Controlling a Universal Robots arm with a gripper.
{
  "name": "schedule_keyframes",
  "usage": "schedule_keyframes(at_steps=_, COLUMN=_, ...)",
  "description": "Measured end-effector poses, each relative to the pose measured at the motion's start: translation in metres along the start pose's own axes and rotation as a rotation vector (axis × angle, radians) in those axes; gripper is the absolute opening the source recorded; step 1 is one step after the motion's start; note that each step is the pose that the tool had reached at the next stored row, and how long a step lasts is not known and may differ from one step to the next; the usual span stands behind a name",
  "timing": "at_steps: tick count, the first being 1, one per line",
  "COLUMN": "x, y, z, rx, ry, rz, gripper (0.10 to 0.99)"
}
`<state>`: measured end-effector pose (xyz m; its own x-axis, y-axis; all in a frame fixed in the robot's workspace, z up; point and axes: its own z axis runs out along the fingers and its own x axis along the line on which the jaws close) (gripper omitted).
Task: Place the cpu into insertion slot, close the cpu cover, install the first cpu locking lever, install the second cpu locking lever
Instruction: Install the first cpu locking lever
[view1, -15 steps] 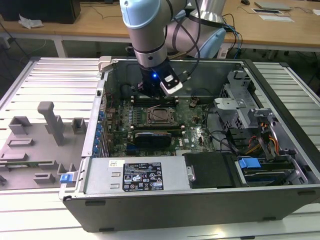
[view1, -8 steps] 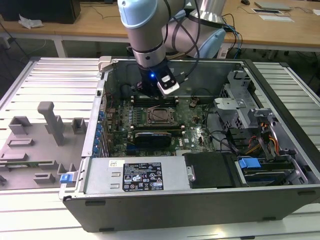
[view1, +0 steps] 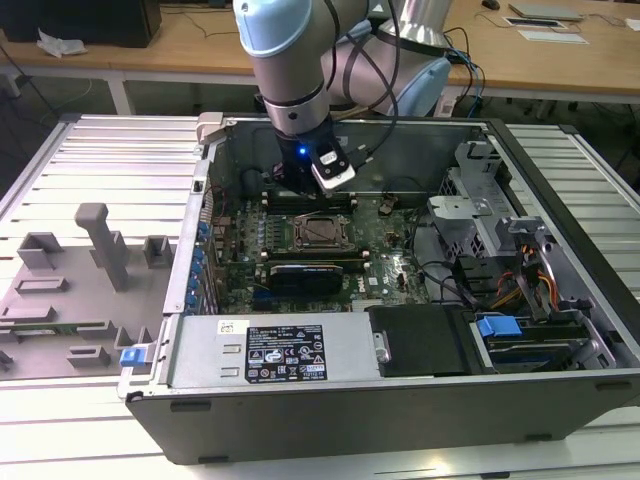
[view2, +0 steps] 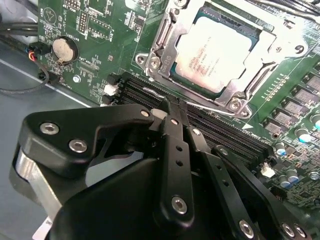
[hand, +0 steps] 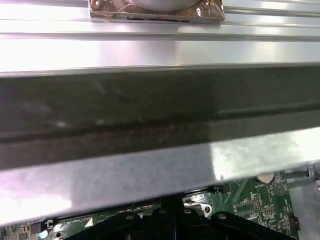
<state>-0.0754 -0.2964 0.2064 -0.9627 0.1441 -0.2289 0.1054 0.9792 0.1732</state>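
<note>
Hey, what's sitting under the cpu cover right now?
Through the cpu cover's square window the cpu's silver-grey top shows, lying flat inside the frame. The frame hides the chip's edges, and the chip hides whatever lies beneath it.

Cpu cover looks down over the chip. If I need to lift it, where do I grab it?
Likely the rail of the cpu cover nearest the gripper, beside the memory slots: come straight down and pinch its thin outer edge. It lies flat around the cpu, so only edges offer purchase; its hinge side I cannot tell.
</note>
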Motion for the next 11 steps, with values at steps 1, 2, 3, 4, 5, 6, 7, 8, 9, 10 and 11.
schedule_keyframes(at_steps=1, x=0.0001, y=-0.0001, z=0.0005, rx=0.001, ry=-0.0005, rz=0.003, gripper=0.106)
schedule_keyframes(at_steps=2, x=0.0000, y=-0.0001, z=0.0009, rx=0.001, ry=-0.0008, rz=0.005, gripper=0.106)
schedule_keyframes(at_steps=3, x=-0.0002, y=-0.0002, z=0.0016, rx=0.002, ry=-0.0013, rz=0.008, gripper=0.106)
schedule_keyframes(at_steps=4, x=-0.0002, y=-0.0002, z=0.0020, rx=0.002, ry=-0.0016, rz=0.009, gripper=0.106)
schedule_keyframes(at_steps=5, x=-0.0003, y=-0.0002, z=0.0026, rx=0.003, ry=-0.0020, rz=0.011, gripper=0.106)
schedule_keyframes(at_steps=6, x=-0.0003, y=-0.0002, z=0.0034, rx=0.003, ry=-0.0023, rz=0.013, gripper=0.106)
schedule_keyframes(at_steps=7, x=-0.0002, y=-0.0003, z=0.0042, rx=0.003, ry=-0.0026, rz=0.014, gripper=0.106)
schedule_keyframes(at_steps=8, x=-0.0002, y=-0.0005, z=0.0050, rx=0.004, ry=-0.0027, rz=0.016, gripper=0.106)
schedule_keyframes(at_steps=9, x=-0.0002, y=-0.0006, z=0.0058, rx=0.004, ry=-0.0030, rz=0.017, gripper=0.106)
schedule_keyframes(at_steps=10, x=-0.0001, y=-0.0007, z=0.0065, rx=0.004, ry=-0.0032, rz=0.018, gripper=0.106)
schedule_keyframes(at_steps=11, x=-0.0001, y=-0.0008, z=0.0072, rx=0.005, ry=-0.0034, rz=0.019, gripper=0.106)
